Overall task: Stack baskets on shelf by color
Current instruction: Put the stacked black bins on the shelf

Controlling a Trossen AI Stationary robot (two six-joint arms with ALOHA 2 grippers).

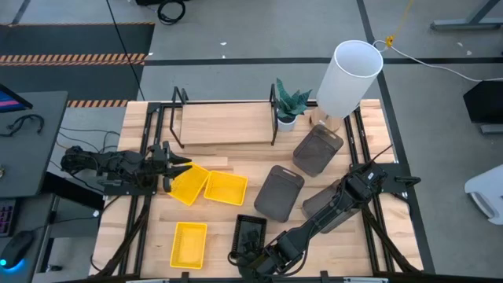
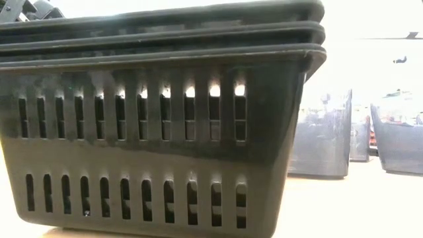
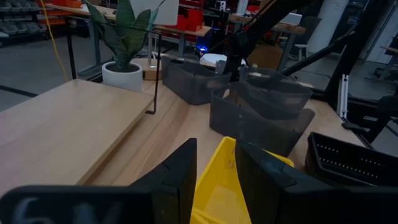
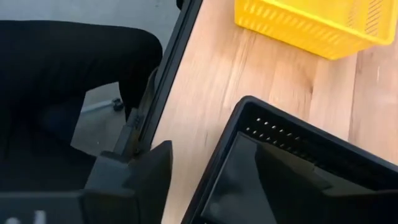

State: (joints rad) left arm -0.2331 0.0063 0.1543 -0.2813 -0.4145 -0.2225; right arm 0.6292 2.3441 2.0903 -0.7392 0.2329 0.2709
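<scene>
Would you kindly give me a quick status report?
Left gripper partly open near yellow basket. Right gripper open at black basket stack. Shelf bare.

Three yellow baskets (image 1: 225, 188) are counted on the desk (image 1: 228, 161), along with three dark grey baskets (image 1: 280, 192) and one stack of black mesh baskets (image 1: 250, 233), three rims deep. One shelf (image 1: 224, 123), one potted plant (image 1: 289, 104) and one white cylinder (image 1: 347, 77) are seen.

place: robotics lab/workshop | evidence: concrete floor (image 1: 259, 31), hazard tape (image 1: 75, 58), parts shelving (image 3: 25, 9), cables (image 1: 169, 9)
</scene>
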